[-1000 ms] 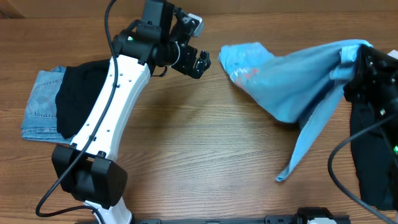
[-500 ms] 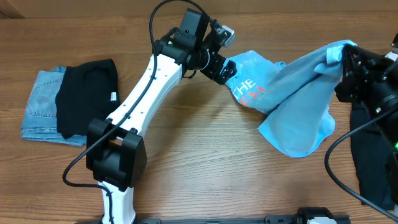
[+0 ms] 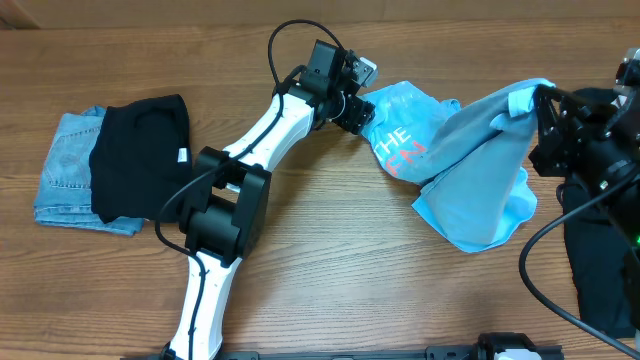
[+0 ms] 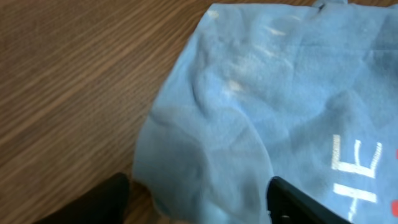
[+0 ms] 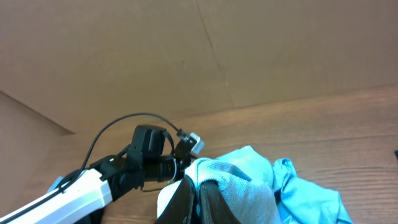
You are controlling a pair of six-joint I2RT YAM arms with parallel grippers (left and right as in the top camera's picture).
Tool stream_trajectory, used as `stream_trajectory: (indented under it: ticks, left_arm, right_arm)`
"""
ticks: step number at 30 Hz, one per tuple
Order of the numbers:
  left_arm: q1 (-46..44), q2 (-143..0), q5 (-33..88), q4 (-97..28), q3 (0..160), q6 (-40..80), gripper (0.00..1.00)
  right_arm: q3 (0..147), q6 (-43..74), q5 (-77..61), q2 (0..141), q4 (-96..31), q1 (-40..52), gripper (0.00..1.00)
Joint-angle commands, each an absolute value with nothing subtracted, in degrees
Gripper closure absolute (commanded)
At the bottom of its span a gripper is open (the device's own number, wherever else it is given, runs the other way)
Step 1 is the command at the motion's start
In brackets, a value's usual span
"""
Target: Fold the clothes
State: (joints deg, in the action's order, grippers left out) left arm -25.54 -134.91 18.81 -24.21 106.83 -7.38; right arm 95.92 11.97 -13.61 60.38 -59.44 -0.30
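Overhead: at 2 o'clock the T-shirt (image 3: 470, 170) is held up by the clamped right end effector (image 3: 538, 108). Left wrist: its edge is straddled by the parted left end effector (image 4: 199, 208) and could be missed. Right wrist: the pinched T-shirt could be freed by tension.

Under my left claw (image 4: 199, 202) I see the T-shirt (image 4: 249, 106), soft matt cloth, faintly creased; beside that claw the table (image 4: 68, 81) is smooth, grained wood.
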Motion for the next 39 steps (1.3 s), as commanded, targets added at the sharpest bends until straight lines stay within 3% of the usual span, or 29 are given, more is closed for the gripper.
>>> stream_trajectory:
  ticks: [1, 5, 6, 9, 14, 19, 27, 36, 39]
  left_arm:
    - [-26.39, -136.59, 18.44, -22.39, 107.42, -6.17, 0.39]
    - [-27.2, -139.5, 18.17, -22.22, 107.42, -5.91, 0.44]
    - [-27.31, -139.92, 18.13, -22.39, 107.42, -5.52, 0.54]
    - [-27.31, -139.48, 17.98, -22.44, 107.68, -4.4, 0.96]
    - [-25.36, -132.73, 16.14, -29.32, 111.94, -2.9, 0.96]
    - [-20.88, -118.21, 5.21, -40.6, 117.64, -3.95, 0.96]
    - [-17.65, -97.23, -4.73, -50.3, 117.71, -5.8, 0.96]
    - [-17.63, -83.77, -14.17, -57.78, 117.71, -6.39, 0.96]
    - [-17.65, -81.3, -13.8, -57.82, 117.71, -6.44, 0.96]
  right_arm:
    - [97.86, 11.68, -14.28, 59.51, -59.46, -0.27, 0.96]
    - [97.86, 11.68, -14.28, 59.51, -59.77, -0.27, 0.96]
    - [97.86, 11.64, -14.26, 59.51, -59.79, -0.27, 0.96]
    - [97.86, 10.26, -14.24, 59.53, -60.14, -0.27, 0.96]
    - [97.86, 10.68, -6.2, 59.53, -61.43, -0.43, 0.96]
    - [97.86, 16.58, 10.68, 60.07, -65.3, -0.45, 0.96]
    - [97.86, 18.33, 23.88, 61.17, -66.57, -0.75, 0.92]
    - [97.86, 21.52, 24.32, 63.72, -70.98, -5.32, 0.91]
    - [97.86, 21.43, 18.11, 63.72, -70.22, -5.34, 0.91]
